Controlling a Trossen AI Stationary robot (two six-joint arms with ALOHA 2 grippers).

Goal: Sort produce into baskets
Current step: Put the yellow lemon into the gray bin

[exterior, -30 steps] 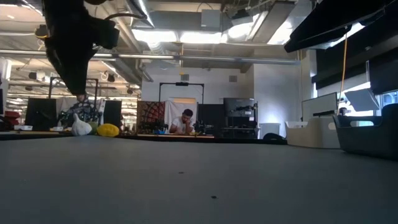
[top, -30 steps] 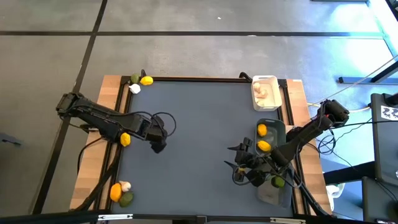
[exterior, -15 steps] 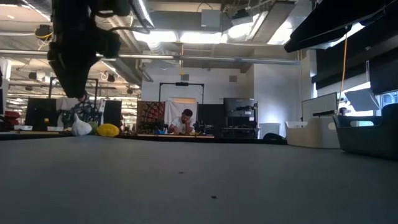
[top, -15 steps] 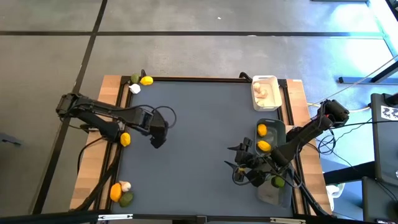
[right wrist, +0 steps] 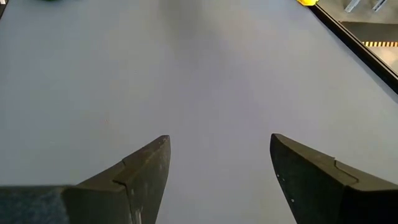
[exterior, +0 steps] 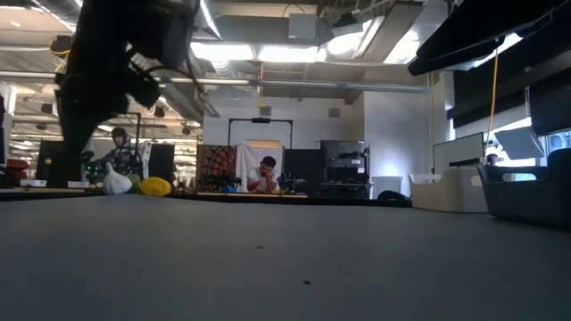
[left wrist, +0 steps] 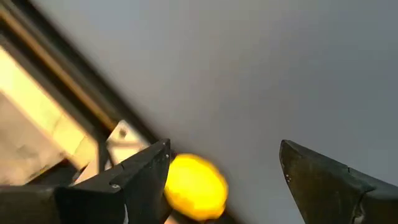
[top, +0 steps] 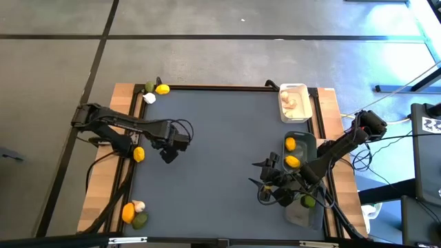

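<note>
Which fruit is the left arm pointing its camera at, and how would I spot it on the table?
Start at the table's left edge, where the wooden border meets the dark mat. About halfway along it lies a single yellow lemon, just beside the left gripper, whose fingers are open and empty. Unlike the other loose produce, clustered in the two left corners, it lies alone.

This is a large open lab or workshop. Beyond the table (exterior: 268, 259) there are exposed ceiling pipes (exterior: 294, 85), strip lights, monitors, and a person (exterior: 265, 174) sitting at a bench
</note>
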